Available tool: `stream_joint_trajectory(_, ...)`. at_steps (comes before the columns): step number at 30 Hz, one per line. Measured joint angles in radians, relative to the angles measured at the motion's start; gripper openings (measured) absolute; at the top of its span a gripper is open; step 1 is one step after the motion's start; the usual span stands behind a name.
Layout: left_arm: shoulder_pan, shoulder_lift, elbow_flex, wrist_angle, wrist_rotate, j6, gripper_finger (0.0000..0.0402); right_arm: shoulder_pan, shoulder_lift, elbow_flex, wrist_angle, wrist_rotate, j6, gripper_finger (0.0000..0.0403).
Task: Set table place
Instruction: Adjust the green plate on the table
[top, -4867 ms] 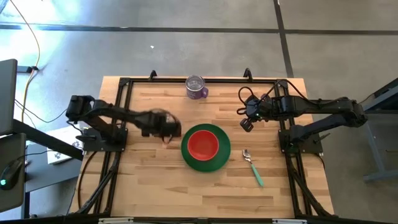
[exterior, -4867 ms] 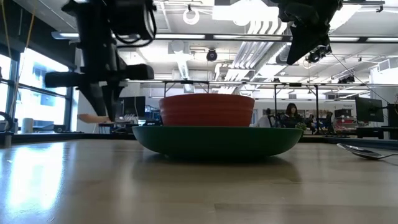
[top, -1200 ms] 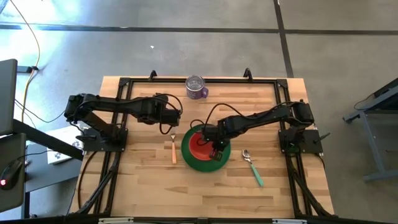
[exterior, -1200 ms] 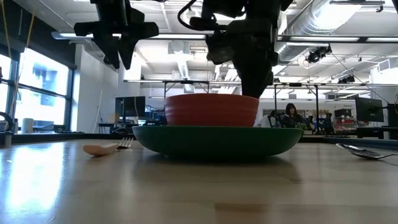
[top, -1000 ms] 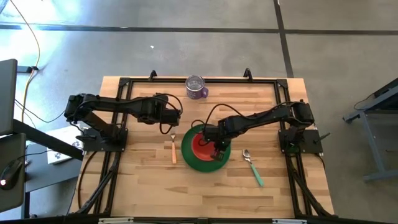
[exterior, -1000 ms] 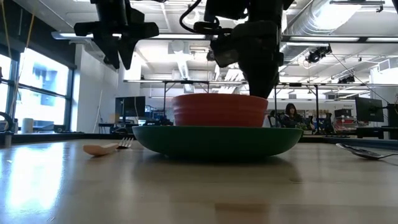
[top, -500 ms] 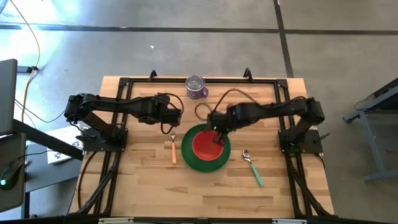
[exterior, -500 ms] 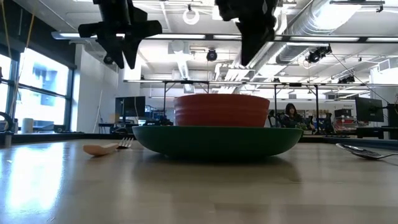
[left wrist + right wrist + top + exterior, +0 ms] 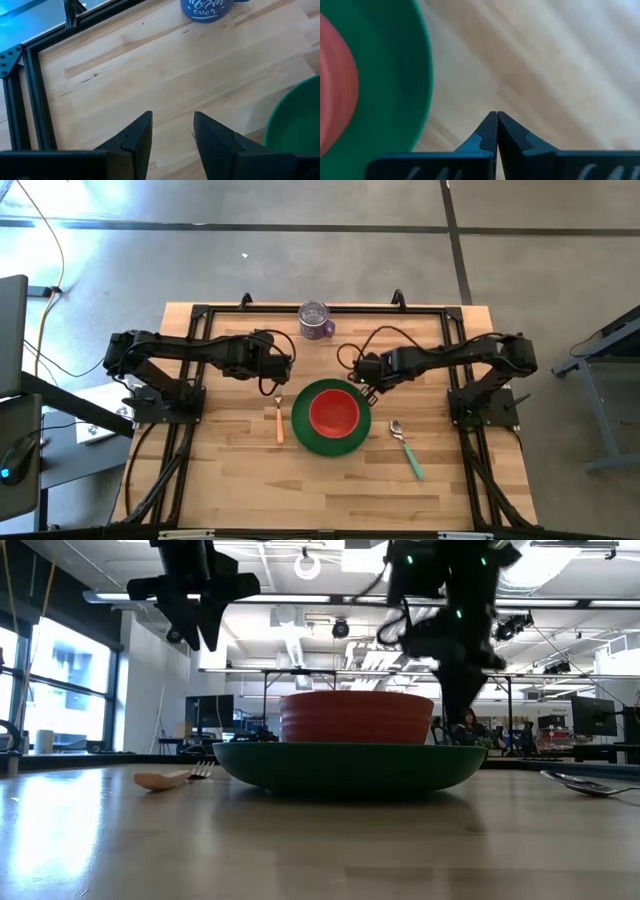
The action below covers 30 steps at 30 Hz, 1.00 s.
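Observation:
The round green plate lies mid-table with the smaller red bowl standing in it. The orange-handled fork lies flat just left of the plate. To the plate's right lies the metal spoon with its teal handle. My left gripper hangs open above bare wood beyond the fork; its wrist view shows the gap. My right gripper is shut and hovers over the table just past the plate's far right rim, touching nothing.
A purple mug stands near the far edge, between the two arms. The black frame runs along the left, right and far sides of the plank table. Bare wood stretches in front of the plate toward the near edge.
My right gripper stood at the red bowl inside the plate, and the bowl slid a little toward the table's right within the plate. The gripper then rose clear and drew back toward the far right, off the plate. The left arm let go of the fork and rose.

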<state>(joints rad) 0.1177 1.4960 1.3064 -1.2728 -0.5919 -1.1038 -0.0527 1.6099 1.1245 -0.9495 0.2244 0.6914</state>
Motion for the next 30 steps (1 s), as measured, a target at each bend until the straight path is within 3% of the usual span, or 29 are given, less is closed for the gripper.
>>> stream_joint_trajectory(8,0.0,0.0,0.0,0.0,-0.001,0.025,0.0131,0.001,-0.001,-0.192,0.282,-0.11,0.132,0.0)
stream_joint_trajectory(30,0.0,0.0,0.0,0.0,0.002,0.034,0.0131,0.123,-0.002,-0.166,0.339,-0.199,0.278,0.0)
